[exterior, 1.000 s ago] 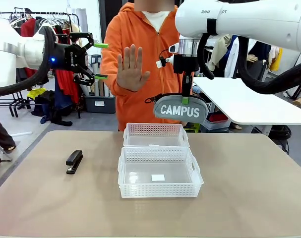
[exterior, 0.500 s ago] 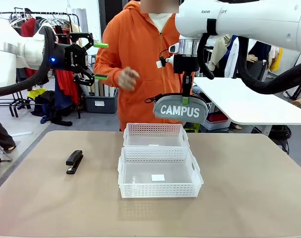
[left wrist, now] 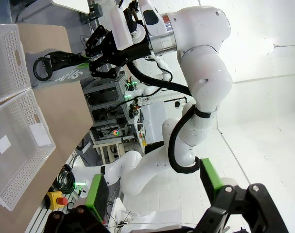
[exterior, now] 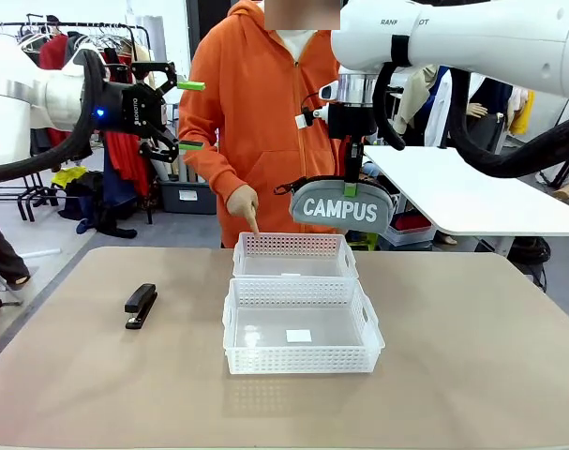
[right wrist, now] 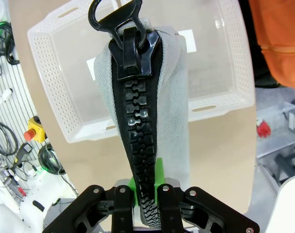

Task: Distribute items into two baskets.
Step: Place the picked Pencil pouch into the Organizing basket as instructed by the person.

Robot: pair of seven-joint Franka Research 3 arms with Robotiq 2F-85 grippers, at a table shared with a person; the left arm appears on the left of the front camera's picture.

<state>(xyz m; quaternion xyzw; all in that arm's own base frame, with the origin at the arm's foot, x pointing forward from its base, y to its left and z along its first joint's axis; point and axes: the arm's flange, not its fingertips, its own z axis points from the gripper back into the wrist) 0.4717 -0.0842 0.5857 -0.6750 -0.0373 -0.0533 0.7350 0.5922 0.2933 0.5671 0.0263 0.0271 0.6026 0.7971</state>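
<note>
My right gripper [exterior: 351, 184] hangs above the middle of the table, shut on the top of the grey CAMPUS pouch [exterior: 344, 209]. The pouch dangles above the far basket [exterior: 293, 256], apart from it. The near basket [exterior: 301, 330] stands just in front, touching it. The black stapler [exterior: 141, 306] lies on the table to the left. My left gripper [exterior: 185, 115] is held high at the left, open and holding nothing. In the right wrist view the right gripper [right wrist: 147, 191] pinches the pouch [right wrist: 171, 116] along its zipper, over a basket [right wrist: 45, 85]. The left gripper [left wrist: 154, 187] is open.
A person in an orange hoodie stands at the far side, one hand [exterior: 244, 202] pointing down at the far basket's left back corner. A white table [exterior: 471, 202] stands behind on the right. The left wrist view shows both baskets [left wrist: 11, 111] and the hanging pouch [left wrist: 72, 75].
The person's hand, raised with an open palm a second ago, has dropped and now points at the far basket. Both arms and the pouch have stayed still.
</note>
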